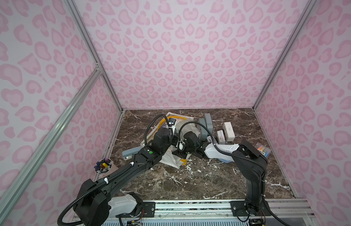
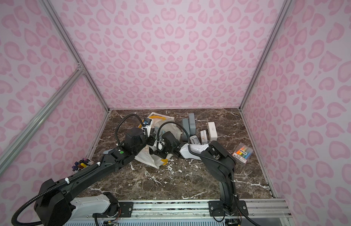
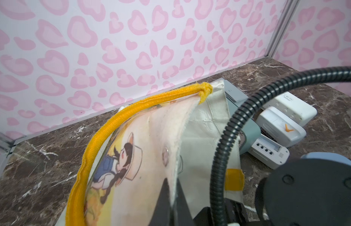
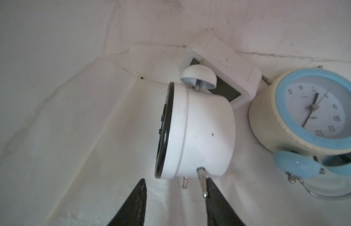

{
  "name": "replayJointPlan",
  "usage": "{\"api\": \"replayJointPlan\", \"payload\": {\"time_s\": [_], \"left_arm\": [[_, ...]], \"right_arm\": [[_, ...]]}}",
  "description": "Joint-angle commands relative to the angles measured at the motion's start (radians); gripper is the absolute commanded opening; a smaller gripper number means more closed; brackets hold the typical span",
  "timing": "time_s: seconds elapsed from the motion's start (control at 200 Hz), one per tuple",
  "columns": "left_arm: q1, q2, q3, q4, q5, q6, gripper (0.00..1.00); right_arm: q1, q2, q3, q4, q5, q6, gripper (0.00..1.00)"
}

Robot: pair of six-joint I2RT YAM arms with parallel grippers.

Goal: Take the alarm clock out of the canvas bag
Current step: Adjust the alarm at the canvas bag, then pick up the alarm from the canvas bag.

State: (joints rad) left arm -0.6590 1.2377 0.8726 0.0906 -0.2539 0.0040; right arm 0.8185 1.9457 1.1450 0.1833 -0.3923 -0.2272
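The white canvas bag (image 3: 143,137) with yellow strap handles lies on the marble table, seen in both top views (image 1: 171,159) (image 2: 146,158). My left gripper (image 3: 171,182) is shut on the bag's rim and holds the mouth up. My right gripper (image 4: 175,181) is inside the bag with its jaws apart. A white twin-bell alarm clock (image 4: 202,133) lies on its side just beyond the fingertips. Its two metal feet point between the jaws, and one finger (image 4: 215,195) touches a foot. A cream and blue alarm clock (image 4: 307,111) and a white rectangular clock (image 4: 225,64) lie beside it in the bag.
White digital clocks (image 1: 228,131) and grey boxes (image 1: 207,125) stand right of the bag. A pack of highlighters (image 1: 263,149) lies at the far right. A cup of markers (image 1: 104,166) and a grey stapler (image 1: 128,153) sit at the left.
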Motion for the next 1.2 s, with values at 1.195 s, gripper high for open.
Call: {"api": "replayJointPlan", "payload": {"time_s": [1.195], "left_arm": [[0.011,-0.079,-0.035,-0.036,0.081,0.068,0.03]], "right_arm": [[-0.042,0.087,0.140,-0.010,-0.101,0.135,0.84]]}}
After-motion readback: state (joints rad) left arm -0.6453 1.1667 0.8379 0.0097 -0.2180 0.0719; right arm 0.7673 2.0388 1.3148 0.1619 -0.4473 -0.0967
